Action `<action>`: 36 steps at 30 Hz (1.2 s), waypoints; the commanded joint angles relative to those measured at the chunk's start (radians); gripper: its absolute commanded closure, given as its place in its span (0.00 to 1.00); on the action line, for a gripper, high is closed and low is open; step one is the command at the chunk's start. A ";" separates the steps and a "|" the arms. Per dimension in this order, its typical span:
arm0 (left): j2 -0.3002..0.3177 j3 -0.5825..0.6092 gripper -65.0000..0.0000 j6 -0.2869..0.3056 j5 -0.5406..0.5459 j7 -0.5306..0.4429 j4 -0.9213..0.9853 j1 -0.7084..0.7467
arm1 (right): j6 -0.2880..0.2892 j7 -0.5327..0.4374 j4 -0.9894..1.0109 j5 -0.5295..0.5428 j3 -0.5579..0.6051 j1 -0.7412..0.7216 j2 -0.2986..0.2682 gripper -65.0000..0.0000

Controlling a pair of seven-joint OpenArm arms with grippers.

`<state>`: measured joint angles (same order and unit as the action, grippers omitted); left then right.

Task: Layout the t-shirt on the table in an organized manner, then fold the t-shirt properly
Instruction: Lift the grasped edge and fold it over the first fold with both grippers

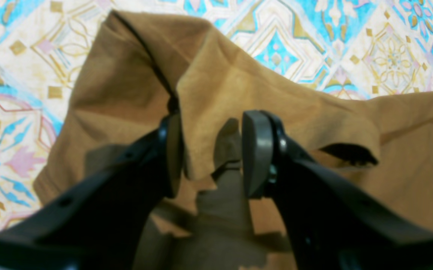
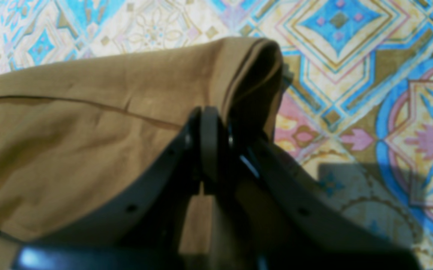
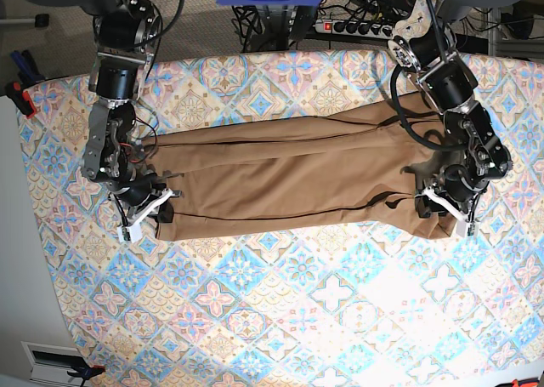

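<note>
- The t-shirt (image 3: 297, 179) lies stretched into a long tan-brown band across the middle of the surface (image 3: 280, 319), running from one arm to the other in the base view.
- Several lengthwise creases and folds run along the fabric, but most of it lies flat.
- The right gripper (image 3: 157, 202) sits at the end of the shirt on the left side of the base view, raised a little above the surface.
- In the right wrist view its fingers (image 2: 209, 142) are pressed together, pinching a rolled edge of the t-shirt (image 2: 89, 131) whose hem curls up beside them.
- The patterned surface (image 2: 351, 75) shows just beyond that rolled edge.
- The left gripper (image 3: 446, 207) is at the opposite end of the shirt, on the right side of the base view.
- In the left wrist view its fingers (image 1: 257, 153) stand partly apart with a clear gap, and a flap of the t-shirt (image 1: 238, 86) hangs down between them.
- The flap's edge lies against the inner face of one finger; the fabric is not gripped.
- Behind that flap the shirt rises in a peaked fold, with the tiled surface (image 1: 25, 75) visible around it.
</note>
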<state>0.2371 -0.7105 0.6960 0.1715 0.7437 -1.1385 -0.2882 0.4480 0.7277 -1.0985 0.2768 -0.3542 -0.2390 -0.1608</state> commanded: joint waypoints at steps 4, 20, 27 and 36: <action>0.043 -0.001 0.65 0.002 0.018 -0.022 0.004 -0.019 | 0.005 -0.020 -0.022 0.014 -0.003 -0.024 -0.010 1.00; 0.057 0.004 0.94 0.002 0.018 -0.117 0.136 -0.046 | 0.005 -0.020 -0.024 0.014 -0.003 -0.024 -0.010 1.00; 0.046 0.004 1.00 0.002 0.023 -0.115 0.131 -0.046 | 0.005 -0.020 -0.025 0.014 -0.003 -0.020 -0.009 1.00; 0.043 0.004 1.00 0.002 0.027 -0.106 0.065 -0.044 | 0.005 0.011 -0.042 0.014 -0.007 -0.030 -0.012 1.00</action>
<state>0.2630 -0.7078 0.6926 0.1776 0.6594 -1.0477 -0.3054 0.4469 0.7643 -1.1137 0.2741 -0.3565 -0.2405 -0.1608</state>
